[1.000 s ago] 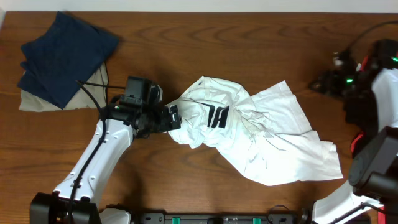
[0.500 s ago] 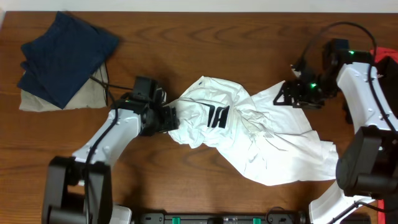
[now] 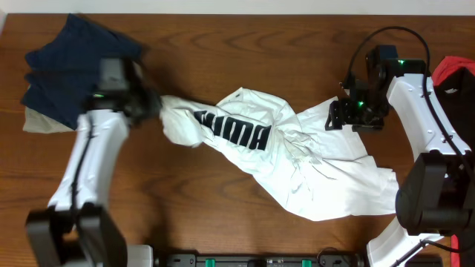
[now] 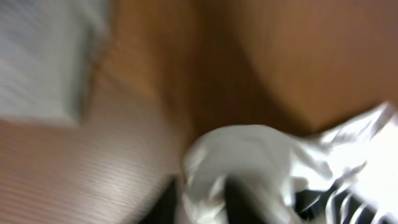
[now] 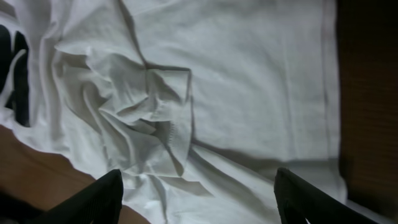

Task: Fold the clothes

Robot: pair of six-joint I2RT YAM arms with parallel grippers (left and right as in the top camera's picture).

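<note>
The left claw clutched the T-shirt at its nine o'clock end on the tabletop; the right claw hung spread wide over its two o'clock edge.

My left arm has swung up and off to the left, so the left fingers now sit just beside the navy garment instead of mid-table. They've stayed clamped on the T-shirt and dragged it along. Its bunched left side is now pulled out into a long tongue, and the black lettering, only a fragment before, shows as a full row. My right fingers, off at the table's far right a second ago, have come in, spread wide, over the shirt's upper right corner.
</note>
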